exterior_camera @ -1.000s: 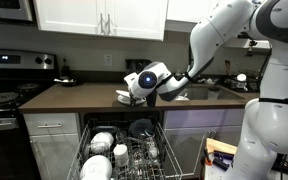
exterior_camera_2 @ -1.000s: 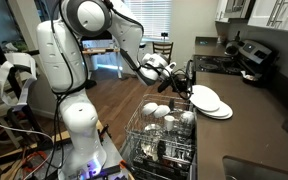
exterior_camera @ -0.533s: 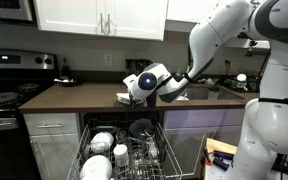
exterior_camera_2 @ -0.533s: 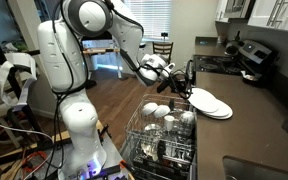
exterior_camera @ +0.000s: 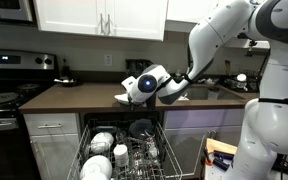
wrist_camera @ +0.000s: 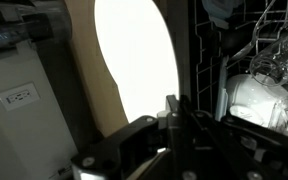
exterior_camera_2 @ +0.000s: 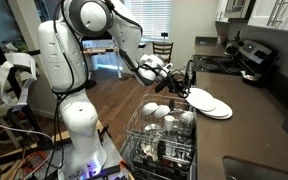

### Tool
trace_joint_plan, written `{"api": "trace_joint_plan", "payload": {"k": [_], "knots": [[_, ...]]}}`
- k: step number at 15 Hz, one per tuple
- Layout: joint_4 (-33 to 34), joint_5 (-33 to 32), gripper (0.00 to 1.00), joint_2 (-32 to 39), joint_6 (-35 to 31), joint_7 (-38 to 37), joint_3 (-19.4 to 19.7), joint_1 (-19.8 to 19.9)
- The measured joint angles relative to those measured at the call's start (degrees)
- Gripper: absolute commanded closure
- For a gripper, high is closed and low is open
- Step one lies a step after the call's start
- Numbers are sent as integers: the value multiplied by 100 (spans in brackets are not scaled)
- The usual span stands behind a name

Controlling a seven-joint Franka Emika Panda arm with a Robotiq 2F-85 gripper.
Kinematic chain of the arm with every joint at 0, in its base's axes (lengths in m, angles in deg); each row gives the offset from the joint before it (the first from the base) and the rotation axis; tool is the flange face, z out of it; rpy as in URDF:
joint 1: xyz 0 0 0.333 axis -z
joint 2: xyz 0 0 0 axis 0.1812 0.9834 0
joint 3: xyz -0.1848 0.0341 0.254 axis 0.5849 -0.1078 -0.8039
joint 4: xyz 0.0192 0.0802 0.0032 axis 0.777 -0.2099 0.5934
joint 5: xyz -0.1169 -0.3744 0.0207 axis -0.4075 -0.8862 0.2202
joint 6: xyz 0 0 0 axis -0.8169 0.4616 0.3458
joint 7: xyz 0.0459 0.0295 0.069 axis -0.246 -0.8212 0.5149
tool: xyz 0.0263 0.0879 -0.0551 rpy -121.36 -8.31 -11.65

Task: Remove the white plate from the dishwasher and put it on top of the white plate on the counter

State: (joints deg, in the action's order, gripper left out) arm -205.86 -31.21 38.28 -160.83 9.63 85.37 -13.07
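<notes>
The end effector (exterior_camera_2: 183,87) is pressed on the rim of a white plate (exterior_camera_2: 203,97) and pinches it. In the wrist view the dark fingers (wrist_camera: 174,118) stand close together at the bottom of the picture. The plate (wrist_camera: 134,60) fills the space above them as a bright oval.

In an exterior view the pinched plate is tilted. Its lower edge is just above the second white plate (exterior_camera_2: 220,112), which lies flat on the counter (exterior_camera_2: 259,125) near the front edge. I cannot tell if the two plates already touch. In an exterior view the end effector (exterior_camera: 127,94) hangs over the front edge of the counter (exterior_camera: 74,97), and only a thin white piece of the pinched plate (exterior_camera: 121,98) shows under it.

The arm (exterior_camera: 209,45) reaches to this place from the side of the counter where the sink is.

Directly below the front edge the dishwasher (exterior_camera: 124,150) is open with its rack (exterior_camera_2: 164,135) pulled out. White bowls (exterior_camera_2: 156,111) and other dishes stand in the rack, and the wrist view shows some of them (wrist_camera: 252,95) at its right side. A stove (exterior_camera: 2,98) stands at the far end of the counter, and white cabinets (exterior_camera: 99,15) hang over the back edge. A wall outlet (wrist_camera: 18,97) appears at the left in the wrist view.
</notes>
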Motion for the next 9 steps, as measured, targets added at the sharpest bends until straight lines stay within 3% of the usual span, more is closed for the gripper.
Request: {"api": "trace_joint_plan", "payload": {"k": [9], "knots": [[0, 0, 99, 4, 12, 1, 11, 15]]}}
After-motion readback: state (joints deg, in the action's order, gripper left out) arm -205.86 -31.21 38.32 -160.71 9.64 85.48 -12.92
